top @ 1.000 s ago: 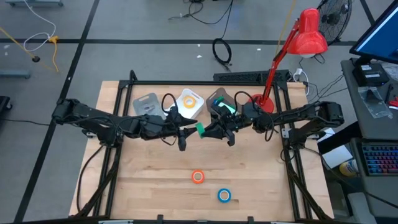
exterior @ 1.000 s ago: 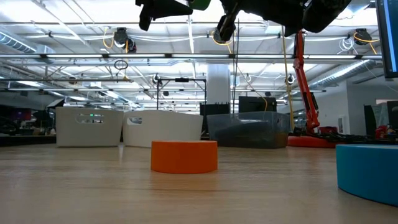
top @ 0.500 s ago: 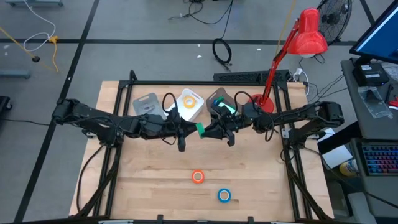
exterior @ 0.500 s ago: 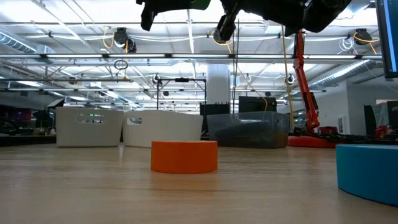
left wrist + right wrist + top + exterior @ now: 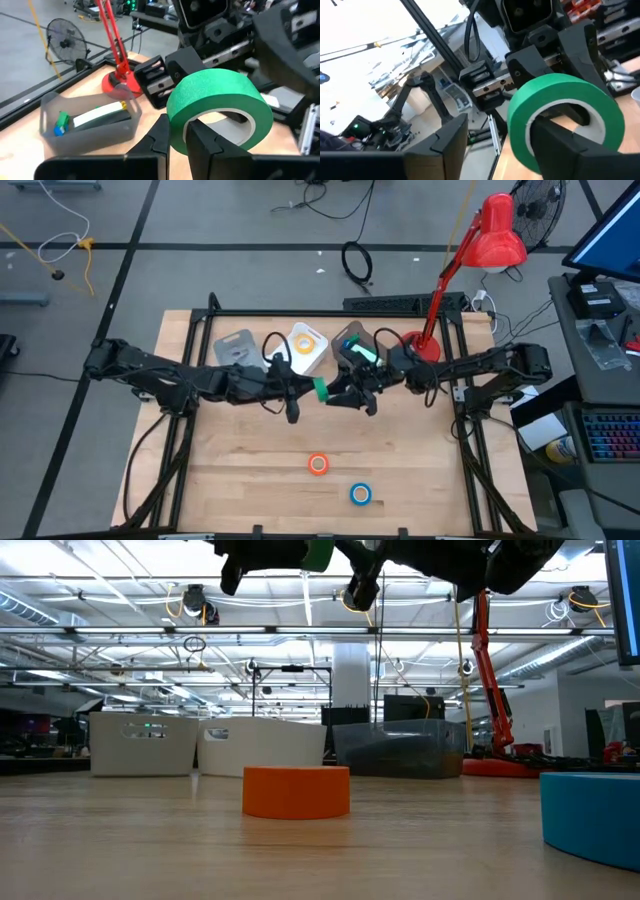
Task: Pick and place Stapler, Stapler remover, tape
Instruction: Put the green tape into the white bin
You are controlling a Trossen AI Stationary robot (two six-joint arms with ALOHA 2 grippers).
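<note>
The green tape roll [image 5: 320, 389] is held in the air above the middle of the bench [image 5: 240, 470], between the two arms. The left tool [image 5: 176, 140] is closed on the wall of the roll, with one finger inside the ring and one outside, as is seen in the left wrist view. The right tool [image 5: 334, 395] is met tip to tip with it at the roll; its fingers [image 5: 570, 142] are parted, one standing inside the ring and the other well clear of it, so the roll is not pinched by them. In the low view the green roll [image 5: 318, 554] is seen high above the bench surface.

The orange tape roll [image 5: 318, 464] lies flat on the bench nearer the front edge, and the blue tape roll [image 5: 360, 494] lies near it, toward the right arm's side. The yellow tape roll [image 5: 305, 342] lies in the white bin [image 5: 290, 356] at the back. A grey bin [image 5: 234, 348] stands beside it on the left, and a clear bin [image 5: 90, 135] with small items stands next to the red lamp [image 5: 470, 260].
</note>
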